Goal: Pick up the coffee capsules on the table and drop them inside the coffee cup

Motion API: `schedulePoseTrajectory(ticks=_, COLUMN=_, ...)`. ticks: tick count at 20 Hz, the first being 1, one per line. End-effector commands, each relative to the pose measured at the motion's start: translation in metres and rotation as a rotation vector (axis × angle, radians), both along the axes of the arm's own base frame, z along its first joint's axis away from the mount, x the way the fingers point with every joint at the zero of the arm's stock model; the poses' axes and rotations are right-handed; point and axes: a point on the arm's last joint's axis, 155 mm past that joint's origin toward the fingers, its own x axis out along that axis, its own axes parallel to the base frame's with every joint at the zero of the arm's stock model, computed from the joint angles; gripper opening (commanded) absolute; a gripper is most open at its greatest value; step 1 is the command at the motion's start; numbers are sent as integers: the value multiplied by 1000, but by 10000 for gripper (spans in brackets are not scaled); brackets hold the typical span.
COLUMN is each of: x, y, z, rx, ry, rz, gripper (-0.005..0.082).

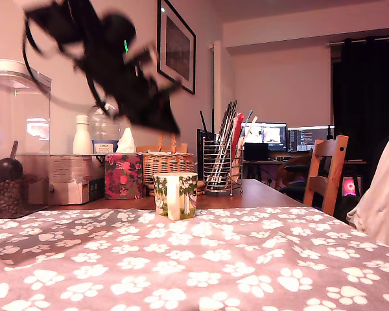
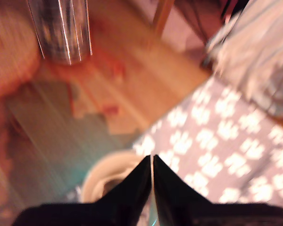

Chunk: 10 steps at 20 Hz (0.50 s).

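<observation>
In the exterior view I see my arm [image 1: 110, 58] high up on the left, dark and smeared with blur, well above the table. The gripper end is too blurry there for me to pick out. The cup [image 1: 176, 195] stands upright on the paw-print cloth [image 1: 201, 265], near the cloth's far edge. Behind it are a basket [image 1: 169, 167], a flowery box [image 1: 123, 175] and a wire holder [image 1: 223, 166] full of tall sticks. A wooden chair [image 1: 326, 172] stands at the right of this view. I see no capsules on the cloth. In the wrist view the gripper [image 2: 152, 165] points slantwise, more forward than down, its two black fingers [image 2: 132, 186] pressed together with only a thin line between them. I cannot tell if anything is pinched there. The cup's pale rim [image 2: 96, 176] sits just under the tips. The inside may hold something dark, but the blur makes me unsure. The cloth and wooden table [image 2: 132, 89] lie beyond.
</observation>
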Motion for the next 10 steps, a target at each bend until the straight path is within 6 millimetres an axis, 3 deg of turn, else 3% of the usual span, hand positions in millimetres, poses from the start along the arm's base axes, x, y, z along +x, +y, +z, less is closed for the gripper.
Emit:
schedulePoseTrajectory(ticks=1, x=-4, y=0, z=8, rx=0, ry=-13, rz=-14, gripper=-19)
schedulePoseTrajectory(ticks=10, x=-24, y=3, z=12, rx=12, ry=-3, rz=-57, gripper=-19)
